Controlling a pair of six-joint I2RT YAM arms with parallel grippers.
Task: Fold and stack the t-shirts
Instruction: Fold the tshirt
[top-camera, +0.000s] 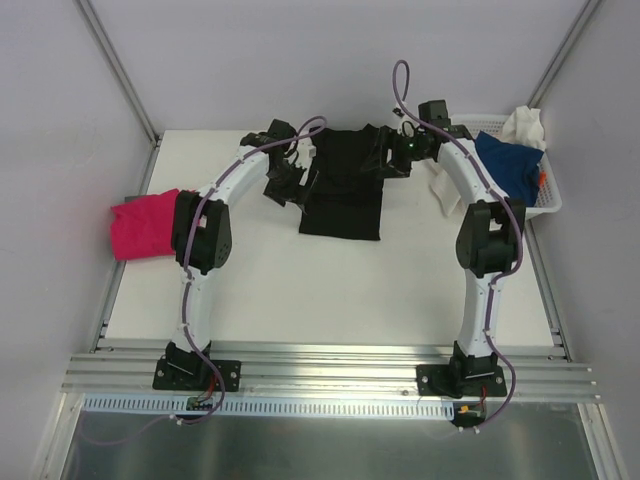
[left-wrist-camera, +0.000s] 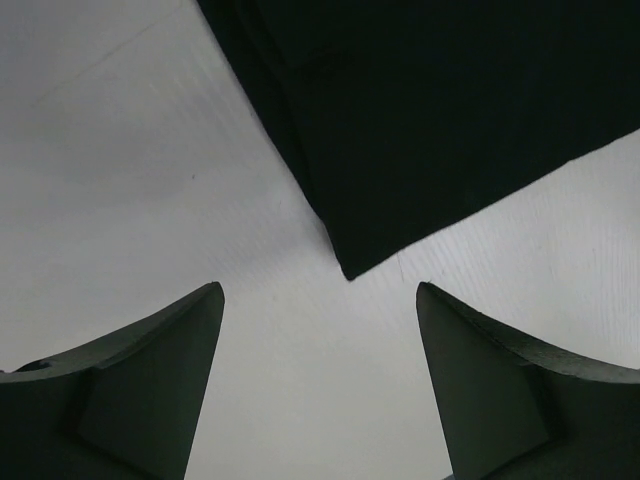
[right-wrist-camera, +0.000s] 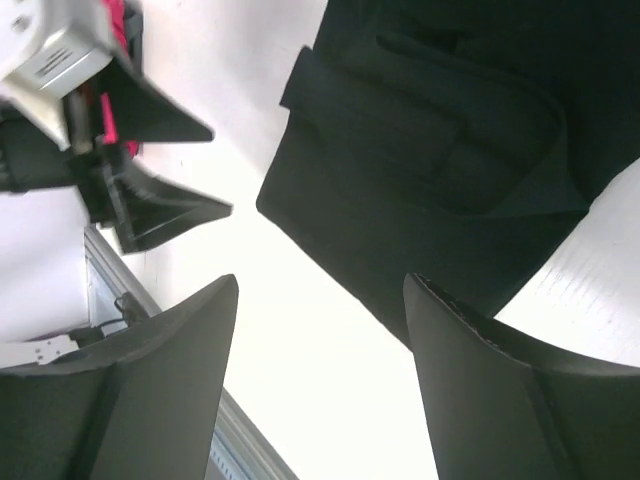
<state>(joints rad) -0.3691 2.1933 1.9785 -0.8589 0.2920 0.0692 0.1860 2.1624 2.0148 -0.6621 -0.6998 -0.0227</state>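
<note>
Left pincer (left-wrist-camera: 320, 300) spread wide and empty, a corner of the black t-shirt (top-camera: 342, 195) just ahead of it; right pincer (right-wrist-camera: 320, 295) gaping too, gripping nothing, above that shirt near the surface's (top-camera: 330, 290) far edge. Pink t-shirt (top-camera: 145, 228) lies at the left edge.

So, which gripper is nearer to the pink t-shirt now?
Left. The left gripper is at the left edge of the black t-shirt, on the side towards the pink t-shirt. The right gripper is over the black t-shirt's right part, farther away.
</note>
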